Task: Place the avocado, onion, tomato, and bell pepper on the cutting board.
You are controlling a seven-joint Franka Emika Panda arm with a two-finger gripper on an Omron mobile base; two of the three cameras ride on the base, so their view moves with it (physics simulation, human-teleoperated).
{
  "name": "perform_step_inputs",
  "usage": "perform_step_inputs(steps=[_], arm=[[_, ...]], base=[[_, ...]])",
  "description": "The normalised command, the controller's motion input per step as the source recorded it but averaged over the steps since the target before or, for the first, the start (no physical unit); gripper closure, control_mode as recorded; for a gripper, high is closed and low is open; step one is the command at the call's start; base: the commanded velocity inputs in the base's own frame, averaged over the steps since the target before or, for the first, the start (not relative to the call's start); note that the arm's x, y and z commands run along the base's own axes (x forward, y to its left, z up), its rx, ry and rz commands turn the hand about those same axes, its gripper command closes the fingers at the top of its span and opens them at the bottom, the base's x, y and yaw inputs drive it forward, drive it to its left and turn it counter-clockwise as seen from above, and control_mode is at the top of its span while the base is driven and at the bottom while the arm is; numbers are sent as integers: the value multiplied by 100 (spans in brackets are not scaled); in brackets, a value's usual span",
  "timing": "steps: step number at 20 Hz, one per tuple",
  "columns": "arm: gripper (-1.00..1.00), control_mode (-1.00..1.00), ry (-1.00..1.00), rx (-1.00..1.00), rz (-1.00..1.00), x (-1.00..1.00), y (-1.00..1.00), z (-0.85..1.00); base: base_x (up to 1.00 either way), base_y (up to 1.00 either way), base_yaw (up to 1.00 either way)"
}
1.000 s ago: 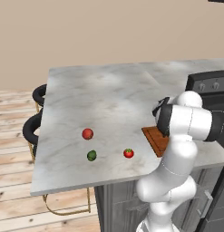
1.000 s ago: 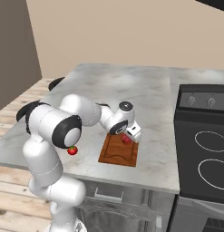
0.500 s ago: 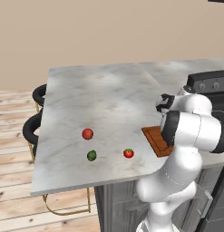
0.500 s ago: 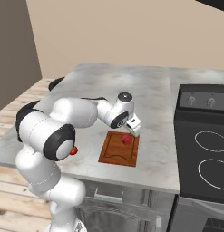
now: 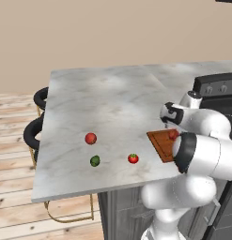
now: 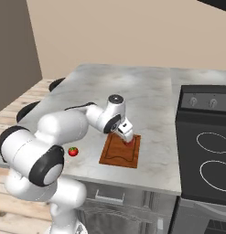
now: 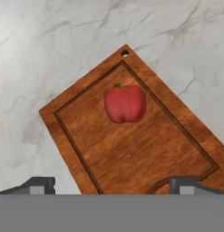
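On the cutting board point(image 7: 131, 154) lies the bell pepper point(image 7: 125, 103), free of the gripper point(image 7: 111, 183), whose fingers are spread wide above it. Avocado point(image 5: 95, 161), tomato point(image 5: 133, 158) and onion point(image 5: 90, 138) wait on the counter point(image 5: 112, 103), well apart from the board.

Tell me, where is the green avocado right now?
The avocado sits on the marble counter near its front edge, in front of a round red ball and to the left of the tomato.
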Motion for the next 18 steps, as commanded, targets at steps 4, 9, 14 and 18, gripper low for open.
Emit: perform_step_inputs(steps=[4, 9, 14, 18], arm=[[-100, -100, 4, 0, 3, -48, 51, 0], [-100, -100, 5, 0, 4, -33, 51, 1], [-100, -100, 6, 0, 5, -26, 54, 1], [-100, -100, 4, 0, 6, -18, 57, 0]], base=[[0, 0, 0], [0, 0, 0], [0, 0, 0], [0, 0, 0]])
